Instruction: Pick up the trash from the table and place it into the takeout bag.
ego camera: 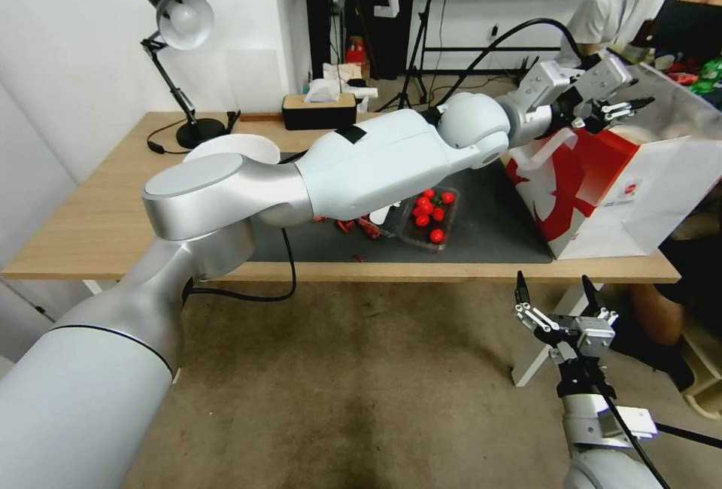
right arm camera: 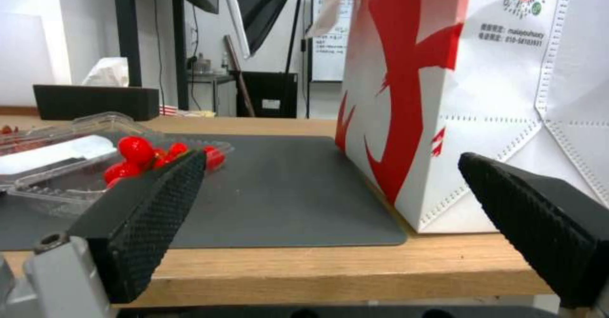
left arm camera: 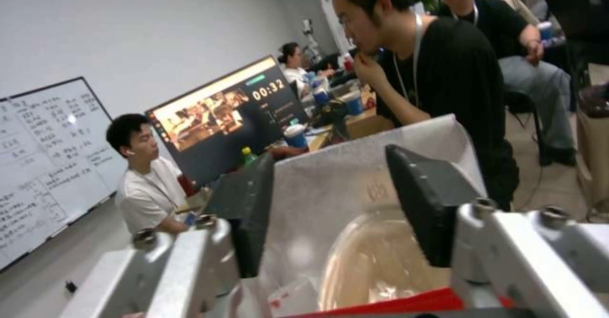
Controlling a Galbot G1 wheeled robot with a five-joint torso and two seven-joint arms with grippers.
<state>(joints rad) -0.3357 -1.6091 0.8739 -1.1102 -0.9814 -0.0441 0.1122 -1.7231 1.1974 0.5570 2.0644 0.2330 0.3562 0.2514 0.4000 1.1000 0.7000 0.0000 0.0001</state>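
Observation:
The takeout bag (ego camera: 602, 188) stands upright at the right end of the table (ego camera: 90, 203), beside the dark mat (ego camera: 496, 226). My left arm reaches across the table and its gripper (ego camera: 628, 107) hovers open over the bag's mouth. The left wrist view looks between the spread fingers (left arm camera: 254, 213) at a beige bowl (left arm camera: 380, 256) lying inside against the silvery lining (left arm camera: 330, 180). On the mat lie a clear tray of red tomatoes (ego camera: 430, 217) and small red scraps (ego camera: 357, 227), partly hidden by the arm. My right gripper (ego camera: 553, 290) waits open in front of the table's front edge, facing the bag (right arm camera: 444, 94).
A desk lamp (ego camera: 180, 45) and a black tissue box (ego camera: 320, 109) stand along the back edge. A white round dish (ego camera: 233, 147) sits behind my left arm. A person sits close beside the bag at the table's right end.

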